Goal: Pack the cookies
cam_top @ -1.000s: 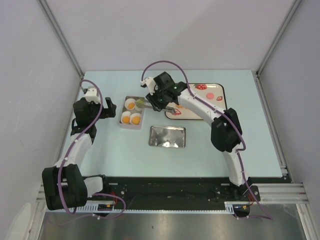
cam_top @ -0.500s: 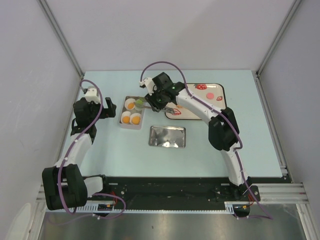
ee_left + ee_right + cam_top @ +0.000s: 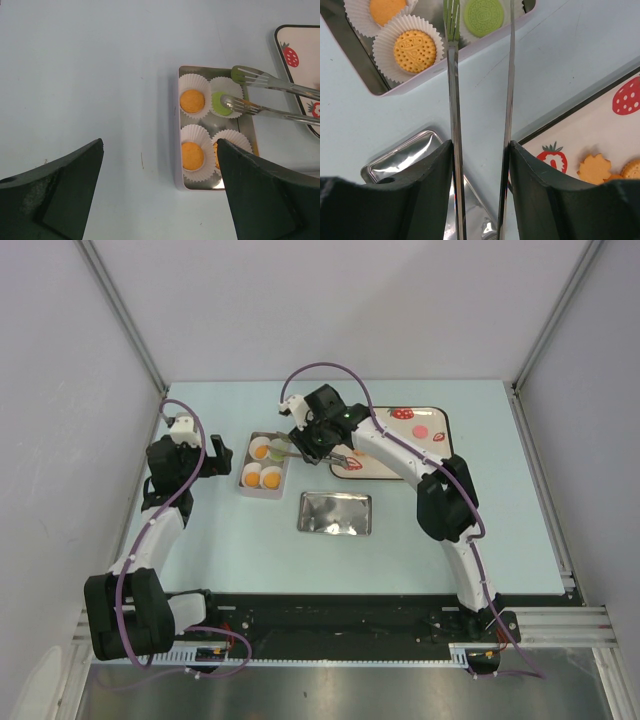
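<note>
top external: right claw holds tongs at the tin, left claw wide and empty

far left, left gripper hangs over the pale blue table, just beside the tin but not touching it. left wrist view shows its jaws spread wide with nothing between them, left gripper.

tin holds four white paper cups in a two-by-two grid. orange cookies sit in three of them, one per cup; the near-right one is partly hidden behind a finger. the far-right cup holds a green cookie, lying flat.

tongs reach in from the right. one forked tip lies over the green cookie, the other stands off it above the tin's far rim. tips are apart, cookie not pinched. cannot tell if the lower tip touches it.

right wrist view: right gripper is clamped on the tongs, both blades pressed against the finger pads. green cookie sits between the blade lines.

silver lid lies alone on the table, near side of the tin.

right of that, strawberry tray carries a leaf-shaped cookie.
</note>
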You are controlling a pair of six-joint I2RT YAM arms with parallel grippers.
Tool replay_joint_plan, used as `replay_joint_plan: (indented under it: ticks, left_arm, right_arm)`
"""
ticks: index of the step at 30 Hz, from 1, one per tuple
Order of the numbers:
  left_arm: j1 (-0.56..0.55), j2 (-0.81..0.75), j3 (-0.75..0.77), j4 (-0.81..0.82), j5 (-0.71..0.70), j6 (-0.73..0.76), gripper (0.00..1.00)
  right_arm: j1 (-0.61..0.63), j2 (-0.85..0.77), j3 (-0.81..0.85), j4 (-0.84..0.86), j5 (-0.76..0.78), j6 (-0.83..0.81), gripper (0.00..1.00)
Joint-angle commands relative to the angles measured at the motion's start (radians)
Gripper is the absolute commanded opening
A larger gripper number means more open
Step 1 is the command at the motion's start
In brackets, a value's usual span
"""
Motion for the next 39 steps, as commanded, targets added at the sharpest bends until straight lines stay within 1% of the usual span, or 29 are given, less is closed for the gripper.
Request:
replay_joint_plan:
  ticks: [1, 7, 17, 21, 24, 27, 31, 36, 39]
  left_arm:
    - [0.005, -0.019, 0.001, 0.040, 0.003, 0.015, 1.00]
    - [0.007, -0.024, 0.001, 0.037, 0.004, 0.014, 1.00]
    - [0.007, -0.032, 0.004, 0.032, 0.021, 0.018, 1.00]
    - [0.007, -0.032, 0.002, 0.038, 0.015, 0.021, 1.00]
    - [0.007, -0.033, 0.001, 0.048, 0.014, 0.025, 1.00]
    - [0.007, -0.036, -0.002, 0.063, 0.015, 0.026, 1.00]
    - [0.007, -0.038, -0.002, 0.083, 0.021, 0.023, 1.00]
    - [0.007, -0.033, 0.001, 0.101, 0.040, 0.009, 1.00]
    - [0.007, -0.028, -0.001, 0.106, 0.047, 0.002, 1.00]
  right_arm:
    - [0.006, -0.033, 0.036, 0.002, 0.017, -0.013, 0.51]
    - [0.006, -0.071, -0.007, 0.021, 0.017, -0.004, 0.51]
    - [0.003, -0.213, -0.054, 0.061, 0.027, 0.011, 0.50]
    - [-0.023, -0.267, -0.077, 0.090, 0.036, 0.028, 0.50]
    - [-0.045, -0.324, -0.129, 0.114, 0.059, 0.039, 0.48]
    - [-0.086, -0.385, -0.207, 0.182, 0.098, 0.060, 0.48]
    - [-0.157, -0.515, -0.377, 0.284, 0.161, 0.085, 0.48]
    - [-0.290, -0.623, -0.520, 0.341, 0.233, 0.131, 0.47]
    - [-0.379, -0.692, -0.609, 0.369, 0.247, 0.154, 0.47]
